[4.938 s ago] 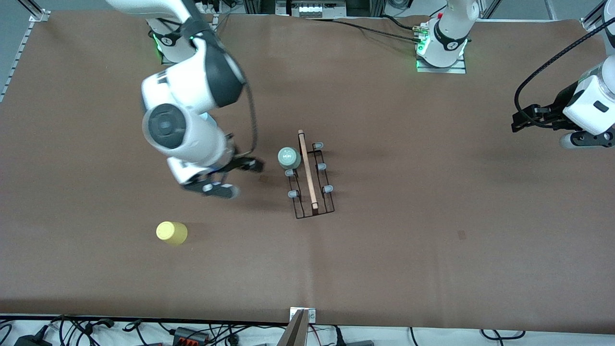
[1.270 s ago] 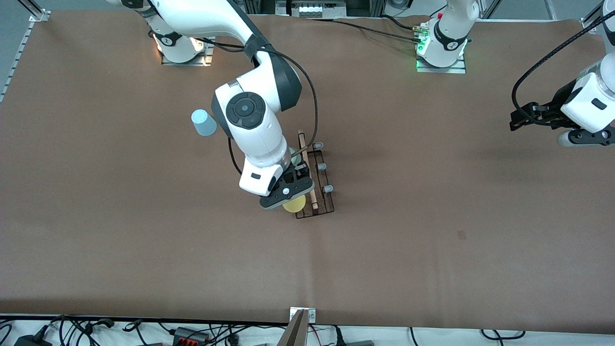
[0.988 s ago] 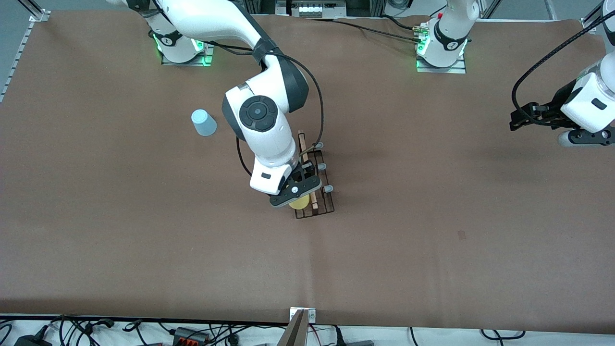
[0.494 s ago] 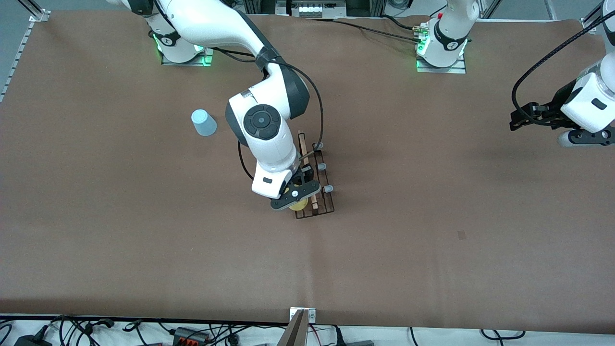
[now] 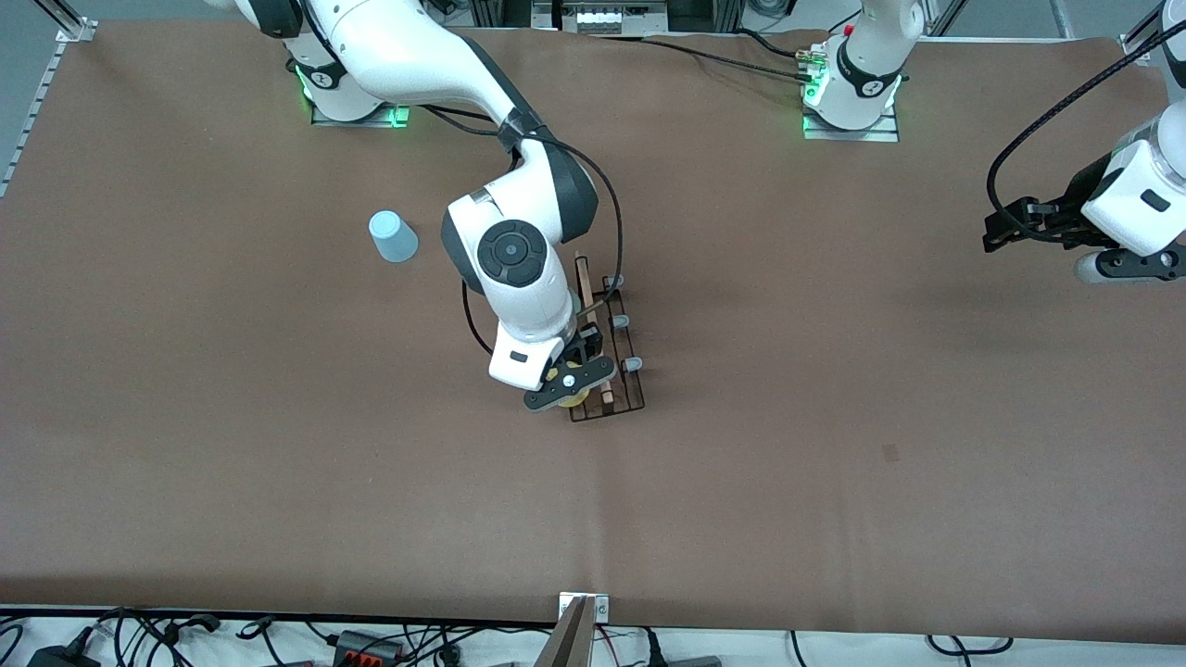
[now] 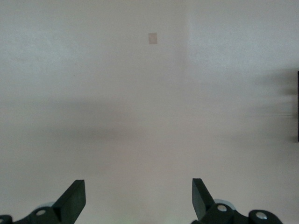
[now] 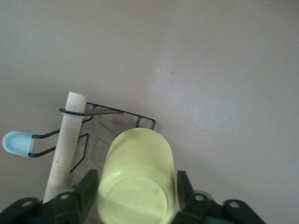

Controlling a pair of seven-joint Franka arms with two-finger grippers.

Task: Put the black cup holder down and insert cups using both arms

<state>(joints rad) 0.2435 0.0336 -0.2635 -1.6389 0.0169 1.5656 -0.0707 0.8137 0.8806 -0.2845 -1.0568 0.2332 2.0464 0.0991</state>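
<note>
Starting nearest the front camera, you have the thin black wire cup holder [image 5: 607, 357] with its light wooden rod [image 5: 593, 329] standing mid-table. At its nearest end the right arm's black two-finger gripper [image 5: 569, 383] is over the rack, opening around the small yellow plastic cup [image 7: 138, 179]; your right wrist view shows a finger [image 7: 84, 189] to either side of it, with the rod's end and one pale blue-tipped peg [image 7: 16, 143] beside it. Farther back, toward the right arm's end of the table, the small light blue plastic cup [image 5: 393, 235] stands well apart from the rack. Your left arm waits, its gripper [image 5: 1005, 232] held over the bare brown table [image 6: 140, 93] at its own end, fingers [image 6: 74, 198] spread and empty.
</note>
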